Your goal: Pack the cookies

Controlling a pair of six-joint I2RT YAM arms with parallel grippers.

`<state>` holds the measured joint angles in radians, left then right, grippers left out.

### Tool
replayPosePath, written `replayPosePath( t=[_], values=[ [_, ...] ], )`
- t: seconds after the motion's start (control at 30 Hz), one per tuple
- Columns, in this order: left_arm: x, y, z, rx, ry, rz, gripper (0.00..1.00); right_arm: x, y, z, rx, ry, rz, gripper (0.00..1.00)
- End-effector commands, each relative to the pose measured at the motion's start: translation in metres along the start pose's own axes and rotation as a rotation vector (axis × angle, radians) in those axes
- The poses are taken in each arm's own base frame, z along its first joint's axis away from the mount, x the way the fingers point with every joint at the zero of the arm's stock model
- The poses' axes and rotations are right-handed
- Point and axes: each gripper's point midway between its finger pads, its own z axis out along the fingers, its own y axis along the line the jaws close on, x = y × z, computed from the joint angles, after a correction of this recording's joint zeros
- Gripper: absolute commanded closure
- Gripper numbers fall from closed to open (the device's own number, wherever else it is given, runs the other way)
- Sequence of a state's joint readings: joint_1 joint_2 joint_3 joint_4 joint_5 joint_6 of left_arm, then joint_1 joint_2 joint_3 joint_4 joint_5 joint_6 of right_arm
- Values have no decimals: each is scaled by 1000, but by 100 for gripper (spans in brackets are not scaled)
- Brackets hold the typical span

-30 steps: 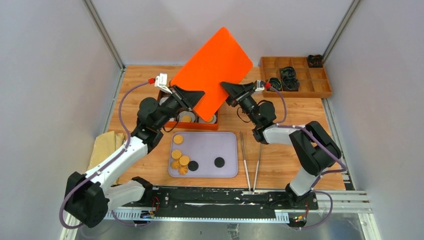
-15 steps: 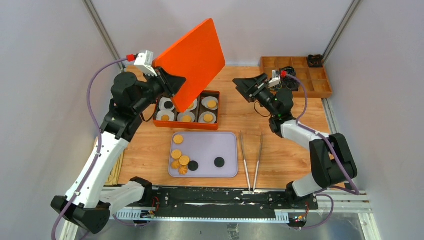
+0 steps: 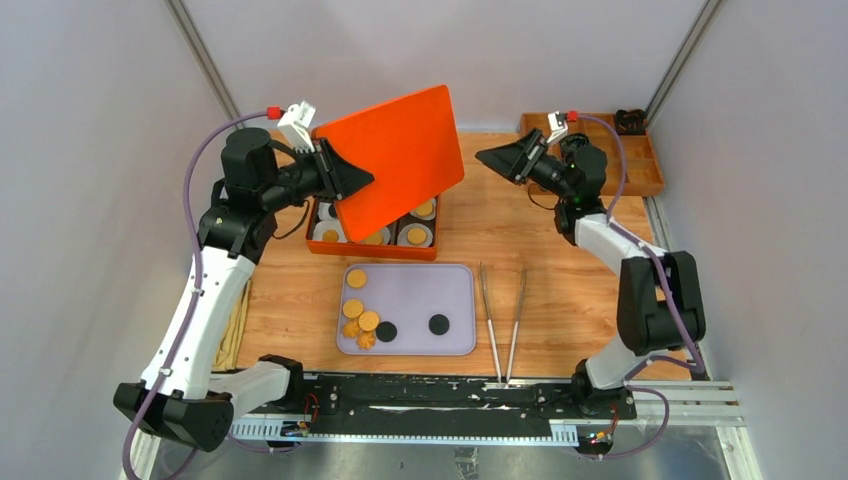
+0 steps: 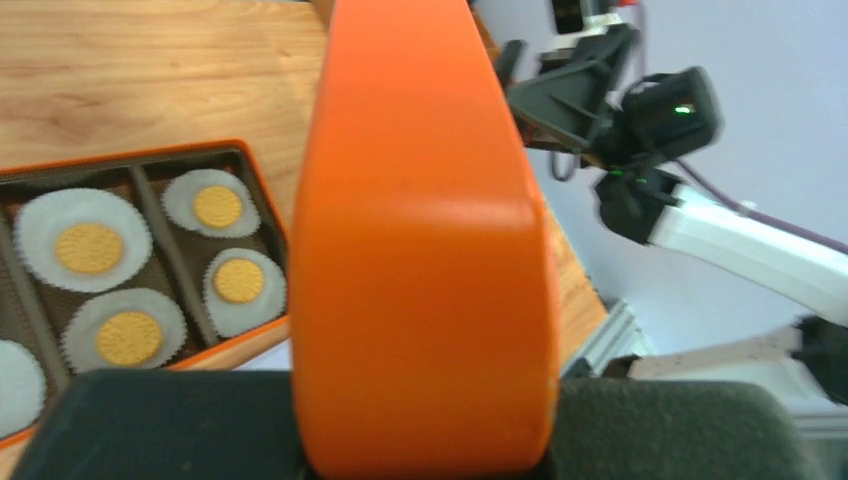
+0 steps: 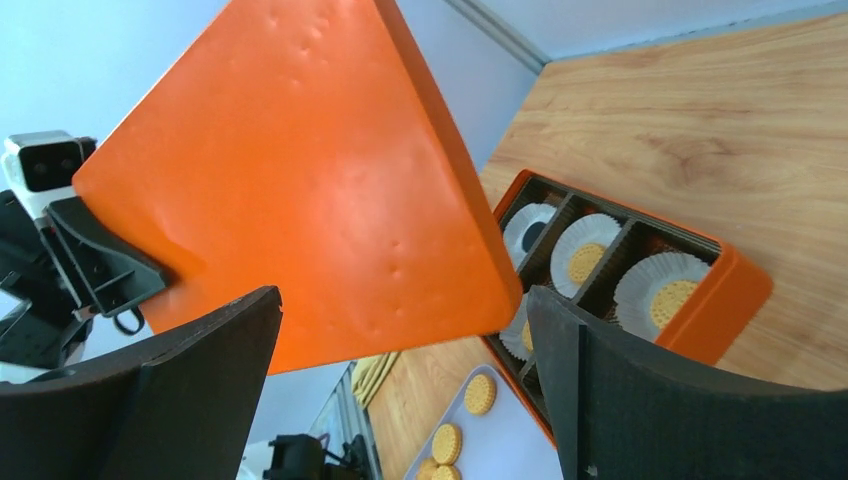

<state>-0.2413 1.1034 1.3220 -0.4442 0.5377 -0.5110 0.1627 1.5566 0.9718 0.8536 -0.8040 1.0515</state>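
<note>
Left gripper (image 3: 360, 181) clamps the orange lid (image 3: 400, 160) by its edge, holding it tilted above the orange box (image 3: 370, 249). Right gripper (image 3: 485, 157) hangs just beside the lid, jaws wide, holding nothing. Cookies (image 4: 90, 248) sit in paper cups (image 4: 40, 215) inside the box; 7 more lie on the lavender tray (image 3: 450, 295) nearer the bases.
</note>
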Motion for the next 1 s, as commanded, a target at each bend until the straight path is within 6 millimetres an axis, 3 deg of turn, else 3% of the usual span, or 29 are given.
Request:
replayPosePath(
  t=[0.0, 0.17, 0.4, 0.5, 0.57, 0.7, 0.83, 0.97],
  values=[
    [-13, -44, -14, 214, -12, 6, 96, 8, 9, 3, -151, 91, 50, 1],
    [-11, -57, -15, 311, 9, -49, 96, 11, 6, 9, -267, 110, 147, 0],
    [4, -44, -12, 303, 51, -78, 95, 6, 14, 10, -348, 95, 135, 0],
    [9, -37, -9, 291, 62, -86, 95, 0, 24, 11, -375, 102, 122, 5],
    [13, -32, -6, 283, 70, -92, 95, -2, 33, 13, -395, 114, 112, 13],
    [19, -17, 5, 264, 81, -104, 95, 0, 42, 14, -416, 135, 130, 40],
    [20, 0, 21, 256, 79, -122, 95, 8, 41, 14, -410, 152, 150, 56],
    [18, 16, 35, 238, 87, -114, 92, 12, 39, 14, -405, 159, 166, 80]
  ],
)
